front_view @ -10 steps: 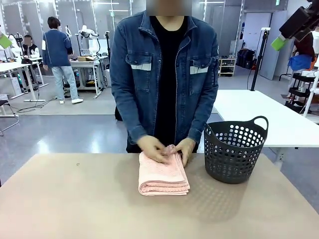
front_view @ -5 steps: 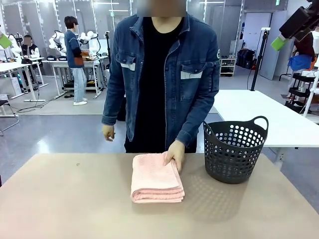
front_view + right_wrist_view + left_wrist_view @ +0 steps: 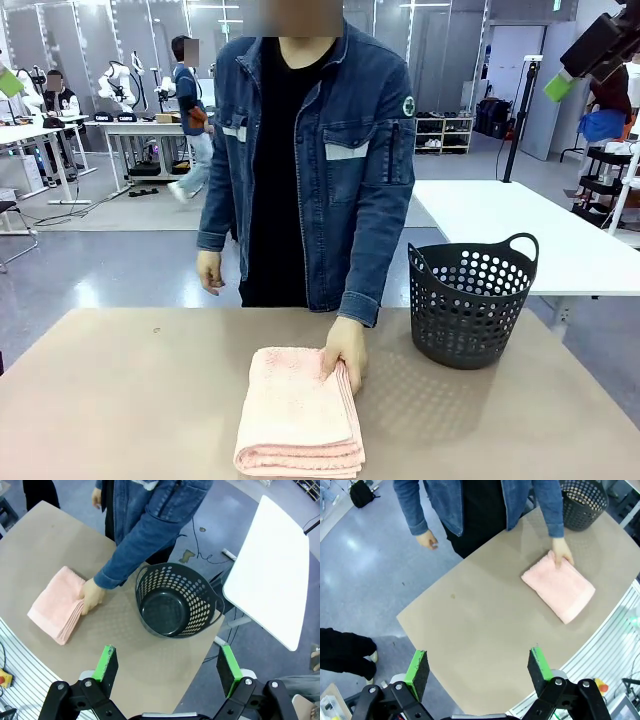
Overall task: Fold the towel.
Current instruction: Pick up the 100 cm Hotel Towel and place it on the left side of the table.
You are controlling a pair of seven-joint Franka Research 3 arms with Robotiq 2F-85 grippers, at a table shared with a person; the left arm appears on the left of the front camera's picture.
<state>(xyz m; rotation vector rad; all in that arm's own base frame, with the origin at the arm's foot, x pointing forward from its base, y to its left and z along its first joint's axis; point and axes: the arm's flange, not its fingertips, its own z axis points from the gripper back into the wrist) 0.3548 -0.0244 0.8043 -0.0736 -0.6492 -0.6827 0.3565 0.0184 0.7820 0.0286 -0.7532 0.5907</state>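
The pale pink towel (image 3: 298, 411) lies folded into a thick rectangle on the tan table (image 3: 120, 400), near the front edge. A person's hand (image 3: 345, 352) rests on its far right corner. From the left wrist view the towel (image 3: 559, 585) lies far off past my left gripper (image 3: 479, 667), which is open high above the table with nothing between its green pads. My right gripper (image 3: 167, 670) is open too, high above the table, with the towel (image 3: 56, 605) to the left and the hand (image 3: 92, 595) on it.
A dark perforated basket (image 3: 470, 300) with handles stands empty on the table's right side, beside the towel; the same basket (image 3: 175, 601) shows from above. A white table (image 3: 540, 235) stands behind on the right. Other people and benches are far back left.
The person has slid the folded towel toward the table's front edge with one hand. The other hand has left the towel and hangs at the side.
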